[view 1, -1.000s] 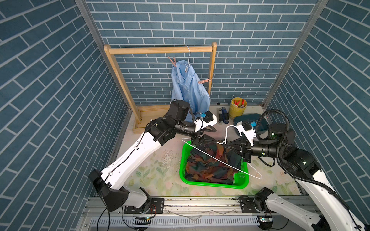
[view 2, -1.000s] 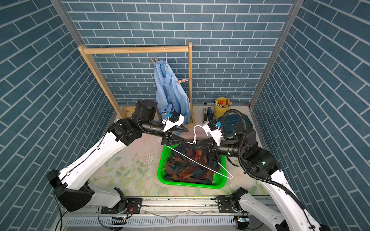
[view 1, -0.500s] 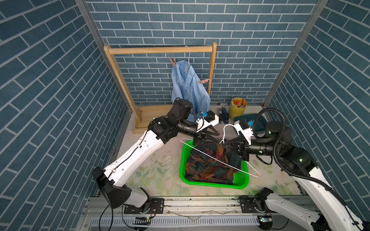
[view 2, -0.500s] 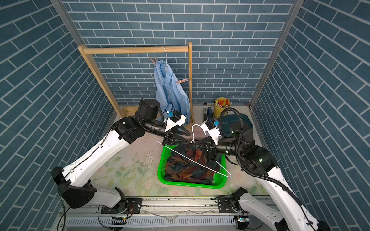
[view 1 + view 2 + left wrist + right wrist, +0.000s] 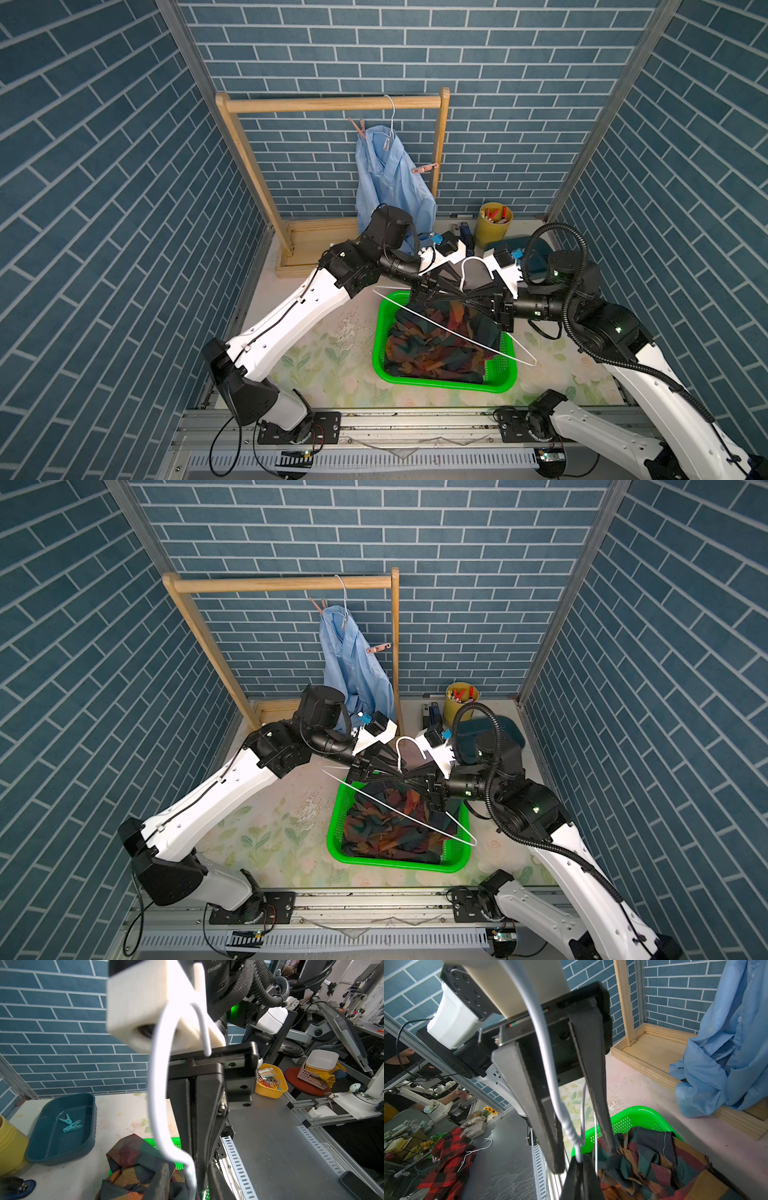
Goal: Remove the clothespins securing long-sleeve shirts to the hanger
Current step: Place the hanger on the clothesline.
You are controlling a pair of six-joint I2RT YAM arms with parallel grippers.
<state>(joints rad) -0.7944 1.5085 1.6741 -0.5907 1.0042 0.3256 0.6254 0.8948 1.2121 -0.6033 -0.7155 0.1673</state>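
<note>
With right gripper (image 5: 581,1163), pinches hanger (image 5: 550,1076) by its twisted neck, clenched on the wire above basket (image 5: 378,336); with left gripper (image 5: 584,1159), straddles that same neck from the opposite side, jaws parted, one finger each side of the wire, tips just beside the right gripper's; cannot tell from the wrist views whether those fingers (image 5: 593,1084) touch the wire; holds hanger tilted in both top views, hook up between the two wrists, long bar slanting down across the basket, low end past its rim; in the basket, on the counter (image 5: 316,357) between the two arms, plaid shirt (image 5: 436,349), heaped under the bar, top fold lying well below both grippers; at the back, on rack (image 5: 332,104), blue shirt (image 5: 390,183) hanging from the rail, hem down on the rack's base; on it, two pink pegs (image 5: 358,127), one clipped at each shoulder; in tray (image 5: 62,1155), two teal pegs (image 5: 69,1124), loose, lying together; tray behind the right arm in the top views, beside yellow cup (image 5: 492,230) stocked with red and yellow sticks.
</note>
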